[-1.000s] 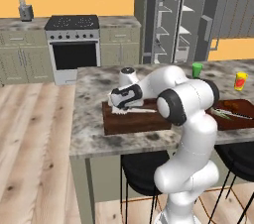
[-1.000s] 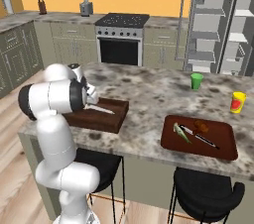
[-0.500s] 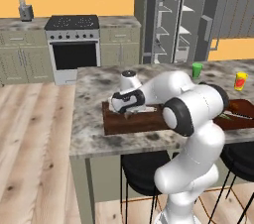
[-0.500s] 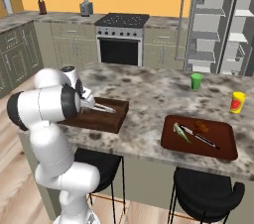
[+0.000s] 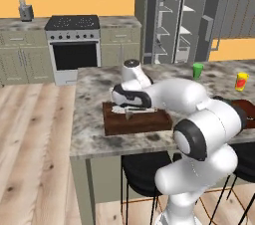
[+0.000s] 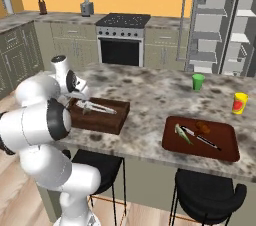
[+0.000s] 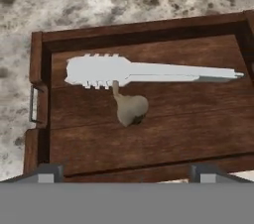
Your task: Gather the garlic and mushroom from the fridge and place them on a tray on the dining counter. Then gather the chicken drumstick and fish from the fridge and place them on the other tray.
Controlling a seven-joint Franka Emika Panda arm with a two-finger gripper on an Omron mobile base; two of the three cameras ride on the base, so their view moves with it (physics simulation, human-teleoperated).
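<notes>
Note that your gripper (image 7: pixel 126 172), jaws spread and empty, hovers above the deep dark-brown walled wooden tray (image 7: pixel 149 143), where the slender silvery-white pair of tongs lies flat beside a pale garlic bulb (image 7: pixel 130 108), apparently just deposited.

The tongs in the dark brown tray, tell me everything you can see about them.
The tongs are slender and silvery-white, with a broader toothed-looking end and a long, thin tapering end. They lie flat on the floor of the deep dark-brown wooden tray, lengthwise along it, nearer one long wall. A small pale garlic bulb lies right against their wider end. The open end effector is above them, touching nothing. The tray sits on the marble dining counter.
</notes>
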